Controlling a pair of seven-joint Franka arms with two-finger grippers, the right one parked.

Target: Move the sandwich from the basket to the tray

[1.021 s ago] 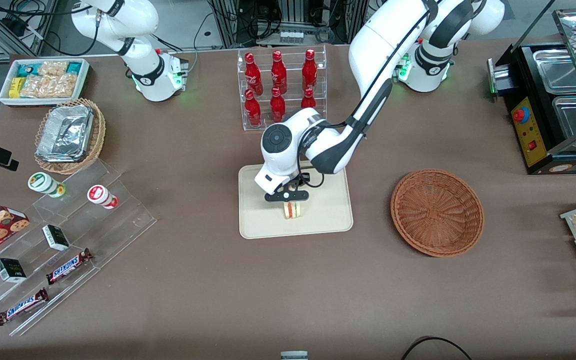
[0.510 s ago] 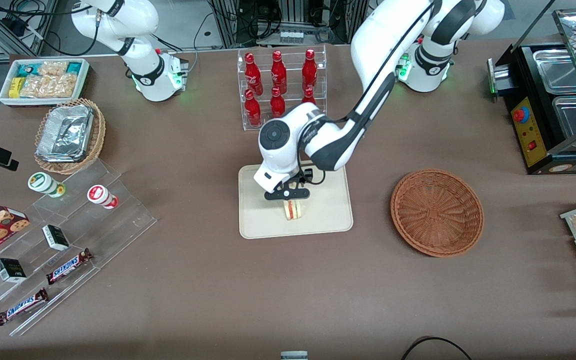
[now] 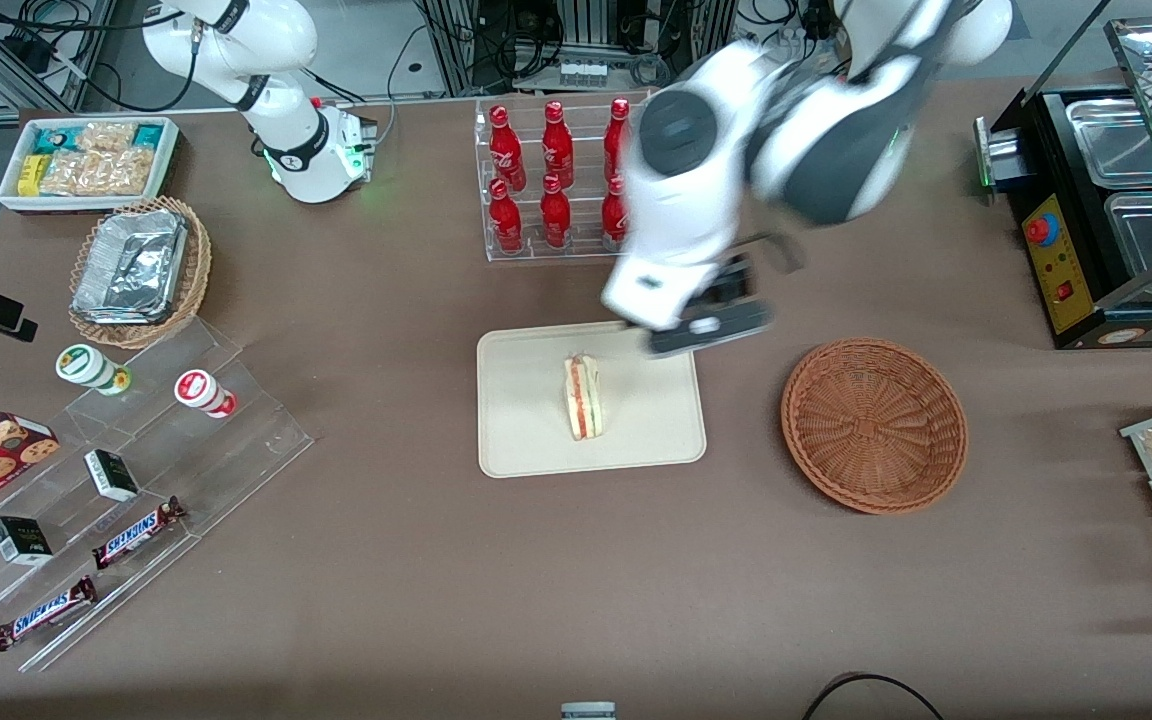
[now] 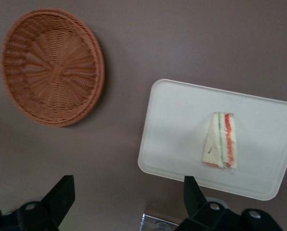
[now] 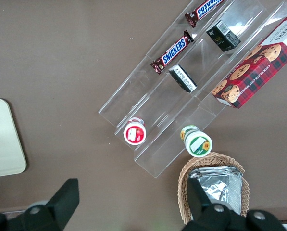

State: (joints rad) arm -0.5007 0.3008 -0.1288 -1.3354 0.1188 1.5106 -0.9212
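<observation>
The pincer [image 3: 704, 328] hung spread and empty above the tray [image 3: 526, 440] edge. Below it the sandwich [image 3: 583, 397] lay on the tray, the basket [image 3: 874, 424] well apart

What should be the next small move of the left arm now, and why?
Probably only to retreat farther up toward its base, with no new grasp. The sandwich lies on the tray, apart from the end effector, which hangs open and empty, raised above the tray's edge on the basket's side. The basket holds nothing, so the placing looks done.
</observation>
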